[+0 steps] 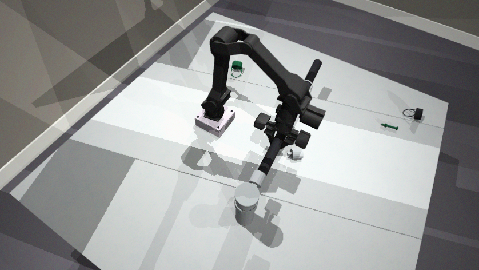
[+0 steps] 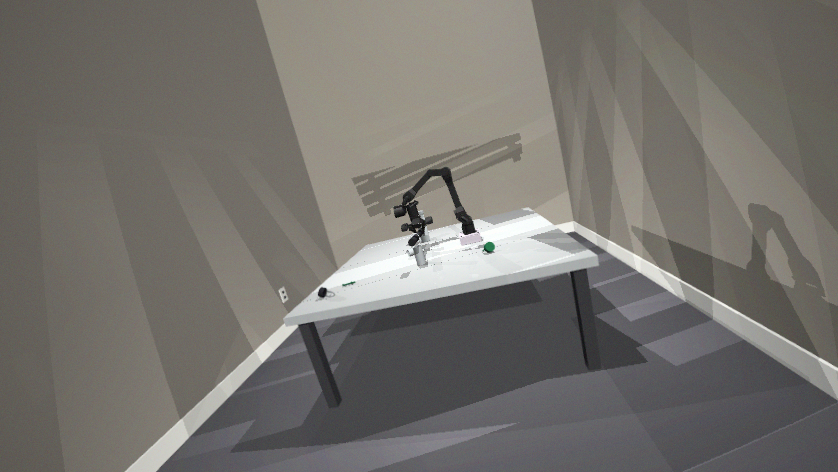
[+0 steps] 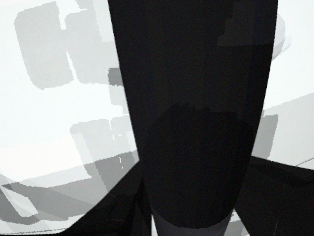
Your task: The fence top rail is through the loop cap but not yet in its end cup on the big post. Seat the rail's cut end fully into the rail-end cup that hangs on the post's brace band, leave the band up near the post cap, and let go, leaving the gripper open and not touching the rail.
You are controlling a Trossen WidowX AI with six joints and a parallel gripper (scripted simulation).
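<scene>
Nearby — white fitting (image 1: 295, 154) beside tool-held rail (image 1: 272, 153)

On the desk (image 1: 368, 187), the arm's base (image 1: 229, 121) is sitting behind the big post (image 1: 247, 206). The top rail (image 1: 272, 152) is slanting from the loop cap (image 1: 310, 84) down to the rail-end cup (image 1: 258, 177) beside the post's top, with the jaws clamping it midway. A bolt (image 1: 389, 126) is lying far right.

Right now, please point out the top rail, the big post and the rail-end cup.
top rail (image 1: 272, 152), top view, dark shaft
big post (image 1: 246, 214), top view, side wall
rail-end cup (image 1: 258, 177), top view, light outer wall
</scene>
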